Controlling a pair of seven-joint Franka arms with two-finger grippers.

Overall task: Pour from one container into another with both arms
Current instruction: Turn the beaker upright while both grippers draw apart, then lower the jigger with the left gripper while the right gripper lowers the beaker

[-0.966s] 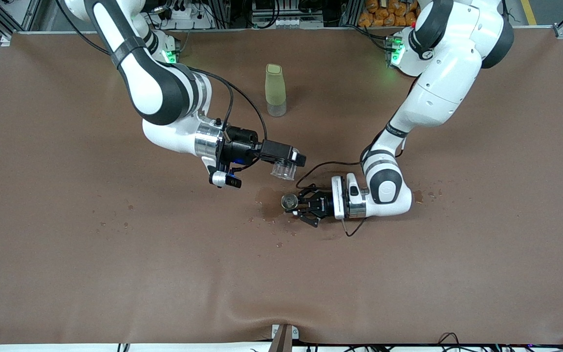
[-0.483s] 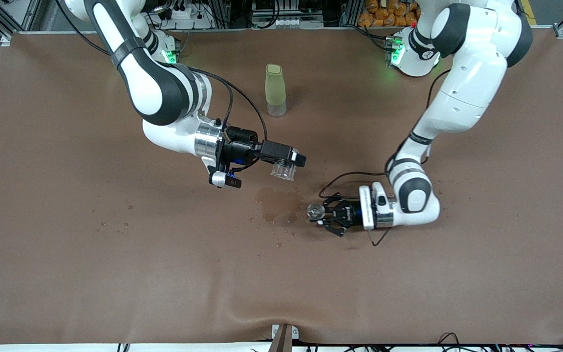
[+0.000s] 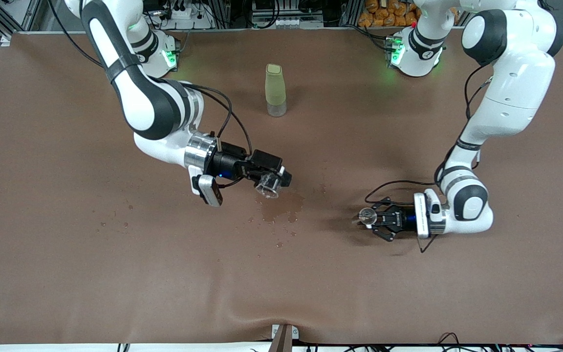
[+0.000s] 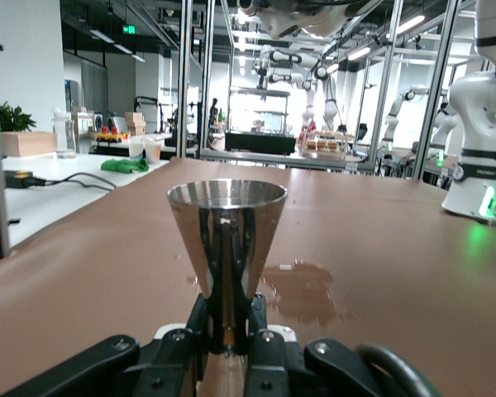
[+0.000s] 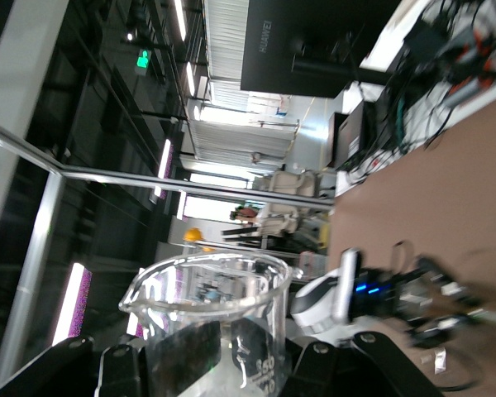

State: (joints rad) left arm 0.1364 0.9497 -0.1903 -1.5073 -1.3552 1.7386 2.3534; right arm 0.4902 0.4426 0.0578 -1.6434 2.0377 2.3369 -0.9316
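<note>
Right claw (image 3: 275, 179) is clamped on the tipped glass cup (image 3: 267, 186) over the desk (image 3: 66, 244) puddle (image 3: 281, 208), while left claw (image 3: 377, 218) pinches the jigger (image 3: 367, 215) upright, probably to keep the liquid in.

The right arm reaches out low, its hand (image 3: 272, 182) clamped tight and tilted. The left arm bends down, its hand (image 3: 370, 218) clamped tight, held level.

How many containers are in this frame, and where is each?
3. The glass cup is in the right gripper, over the wet patch. The jigger is in the left gripper. The green bottle stands on the table, nearer the bases. None seem hidden.
</note>
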